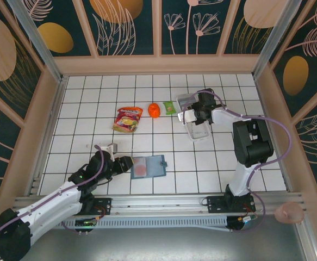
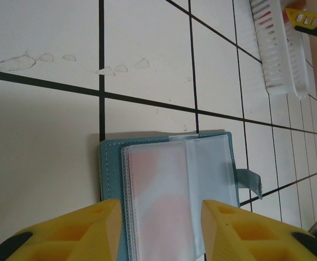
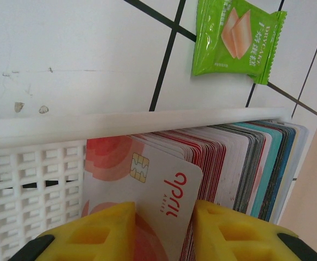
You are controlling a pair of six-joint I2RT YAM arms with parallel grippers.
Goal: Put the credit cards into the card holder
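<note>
1. A white tiled table (image 1: 93, 109) with dark grid lines fills the floor of a booth. The booth's dark walls (image 1: 125, 27) carry leaf patterns.
2. The left arm lies low along the near left. It stretches from its base toward the middle of the table, with its wrist just left of the wallet (image 1: 150, 166).
3. The left gripper (image 2: 161, 209) slants down toward the table, its yellow fingers (image 2: 98, 223) apart and gripping nothing. The left edge of the wallet (image 2: 169, 185) lies below them. The wallet lies open and flat at near centre with its clear sleeves up, and a pinkish patch shows through them.
4. The right arm rises from its base at the near right, then bends left and far toward the white tray (image 1: 199, 133).
5. The right gripper (image 3: 165, 209) points down into the tray (image 3: 38, 163), its fingers a little apart over the front card (image 3: 147, 174). I cannot tell whether they touch it. The cards (image 3: 240, 157) stand packed on edge behind it.
6. Just left of the tray lies a green packet (image 3: 234, 38). Left of it lie an orange thing (image 1: 154, 110) and a red-and-yellow bag (image 1: 128, 118).
</note>
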